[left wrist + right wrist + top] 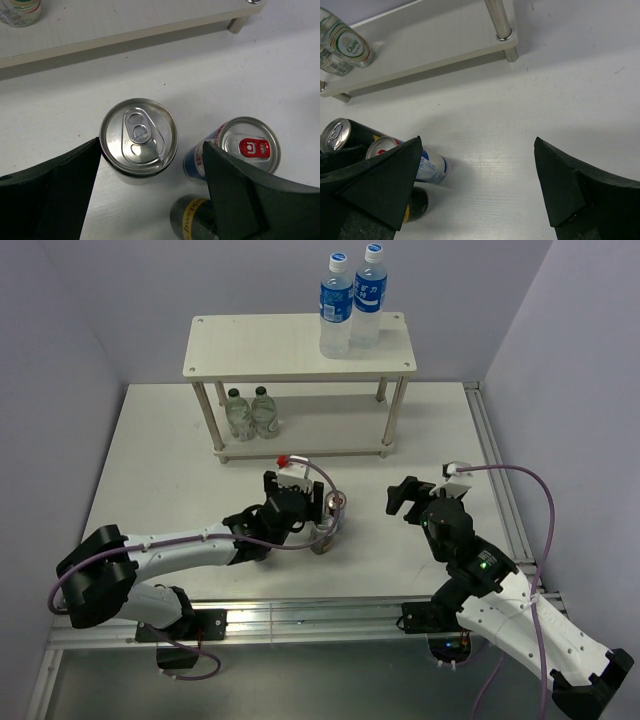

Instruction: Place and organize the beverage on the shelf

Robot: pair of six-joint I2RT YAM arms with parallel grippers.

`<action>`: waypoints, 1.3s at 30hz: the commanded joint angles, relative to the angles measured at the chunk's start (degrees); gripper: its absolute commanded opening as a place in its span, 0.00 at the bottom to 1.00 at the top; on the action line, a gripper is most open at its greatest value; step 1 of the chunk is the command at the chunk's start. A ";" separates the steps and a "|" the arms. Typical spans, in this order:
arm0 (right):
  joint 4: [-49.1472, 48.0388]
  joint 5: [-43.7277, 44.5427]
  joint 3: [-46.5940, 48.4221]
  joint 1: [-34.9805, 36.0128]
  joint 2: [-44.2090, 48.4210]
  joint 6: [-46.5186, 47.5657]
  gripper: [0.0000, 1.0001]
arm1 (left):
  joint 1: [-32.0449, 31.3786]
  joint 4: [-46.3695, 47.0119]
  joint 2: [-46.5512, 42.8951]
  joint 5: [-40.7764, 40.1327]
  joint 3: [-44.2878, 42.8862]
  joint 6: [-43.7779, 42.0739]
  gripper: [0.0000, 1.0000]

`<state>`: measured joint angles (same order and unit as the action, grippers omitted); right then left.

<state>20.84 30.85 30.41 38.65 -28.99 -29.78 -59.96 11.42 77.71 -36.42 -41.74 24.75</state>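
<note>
Two water bottles (337,305) stand on the top board of the shelf (250,345), at its far right end. That part is done. The cans are not put away yet. They sit on the table (160,460), near me, in the middle.

My left gripper (151,147) is spread around a tall black can (138,132). There is a gap on one side, so I am not pinching it. A short silver can (250,147) stands just right of it. Another black can (192,217) seems to stand nearer. My right gripper (477,145) is spread wide and holds nothing. I think most of the job is left.
</note>
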 commanded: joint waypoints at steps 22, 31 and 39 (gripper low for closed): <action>-0.45 0.35 0.70 0.11 -0.10 0.07 1.00 | 3.10 5.54 6.57 0.92 -1.94 1.97 0.52; -0.19 0.79 0.52 0.11 0.87 -0.10 1.00 | 3.10 -1.30 2.90 -0.49 -5.01 1.00 0.00; -0.27 0.79 0.35 0.11 1.83 -0.10 1.00 | 3.19 -11.24 -4.32 -2.42 -13.45 -3.65 0.00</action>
<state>21.08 30.79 30.41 38.65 -27.88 -29.78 -56.82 0.05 78.85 -36.45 -48.40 23.77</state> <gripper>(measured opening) 0.997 0.637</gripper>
